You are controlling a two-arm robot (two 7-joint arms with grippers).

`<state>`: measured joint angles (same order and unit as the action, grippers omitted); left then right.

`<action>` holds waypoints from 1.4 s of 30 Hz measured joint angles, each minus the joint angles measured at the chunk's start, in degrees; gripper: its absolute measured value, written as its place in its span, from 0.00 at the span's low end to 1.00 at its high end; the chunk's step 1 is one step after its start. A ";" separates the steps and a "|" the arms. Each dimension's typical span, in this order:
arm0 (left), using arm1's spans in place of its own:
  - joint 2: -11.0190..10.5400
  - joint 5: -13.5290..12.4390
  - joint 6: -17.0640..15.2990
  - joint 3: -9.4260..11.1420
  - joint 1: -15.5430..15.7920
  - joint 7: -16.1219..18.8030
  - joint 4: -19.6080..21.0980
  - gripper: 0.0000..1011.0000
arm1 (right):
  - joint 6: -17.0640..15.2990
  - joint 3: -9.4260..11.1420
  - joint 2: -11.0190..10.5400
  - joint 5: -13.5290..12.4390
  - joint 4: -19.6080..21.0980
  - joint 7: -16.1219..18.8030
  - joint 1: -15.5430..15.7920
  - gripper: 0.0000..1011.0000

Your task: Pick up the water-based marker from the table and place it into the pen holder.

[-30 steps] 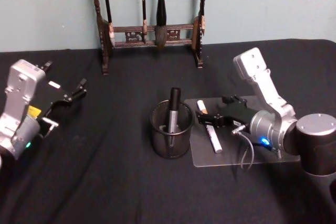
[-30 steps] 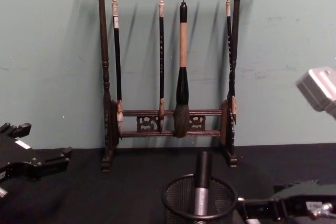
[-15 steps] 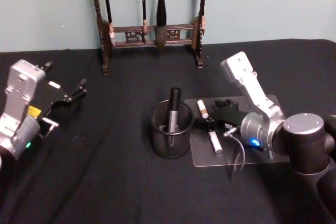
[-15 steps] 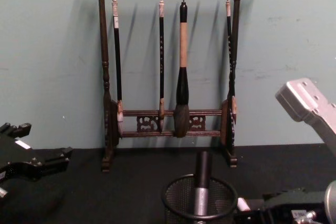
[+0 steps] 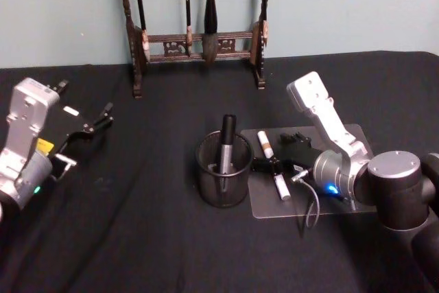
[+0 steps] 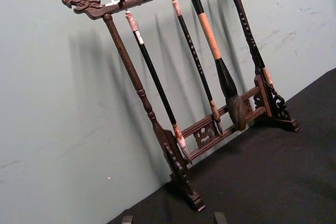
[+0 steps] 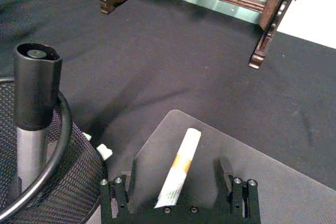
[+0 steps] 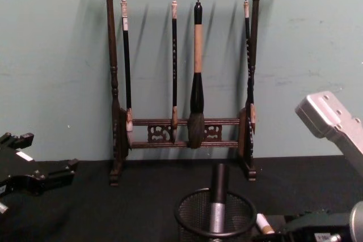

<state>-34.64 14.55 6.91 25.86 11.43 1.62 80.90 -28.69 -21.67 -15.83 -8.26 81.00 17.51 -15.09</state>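
Observation:
The water-based marker (image 5: 273,164), white with an orange band, lies on a translucent grey mat (image 5: 336,204) on the black table (image 5: 137,238), just right of the pen holder (image 5: 223,169). The black mesh pen holder (image 7: 58,182) holds a grey pen with a black cap (image 7: 34,87). My right gripper (image 5: 274,165) is low over the mat and open. In the right wrist view, the marker (image 7: 180,169) lies between the fingers (image 7: 113,195) without touching either one. The marker's tip (image 8: 262,223) shows beside the pen holder (image 8: 215,213). My left gripper (image 5: 96,123) is parked at the far left, open.
A tall dark wooden rack (image 5: 199,39) hung with calligraphy brushes stands at the back against the wall, behind the pen holder. The rack (image 8: 181,83) rises well above the cup. Bare black table lies in front and to the left.
My right arm has shifted left toward the pen holder, bringing its open fingers down around the marker. The marker, pen holder and left arm have not moved.

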 joint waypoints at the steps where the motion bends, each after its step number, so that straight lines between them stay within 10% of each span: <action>1: 0.00 0.00 0.00 0.00 0.00 0.00 0.00 0.99 | 0.00 0.03 0.04 0.07 -0.08 0.05 0.00 0.99; 29: 0.00 0.00 0.00 0.00 0.00 0.00 0.00 0.99 | 0.80 0.56 0.60 1.57 -0.70 0.86 0.25 0.99; 42: 0.00 0.00 0.00 0.00 0.00 0.00 0.00 0.99 | 0.67 0.56 0.60 1.47 -0.66 0.86 0.21 0.66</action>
<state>-34.65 14.55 6.91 25.86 11.43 1.62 80.90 -28.02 -21.10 -15.23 -6.80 80.34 18.37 -14.88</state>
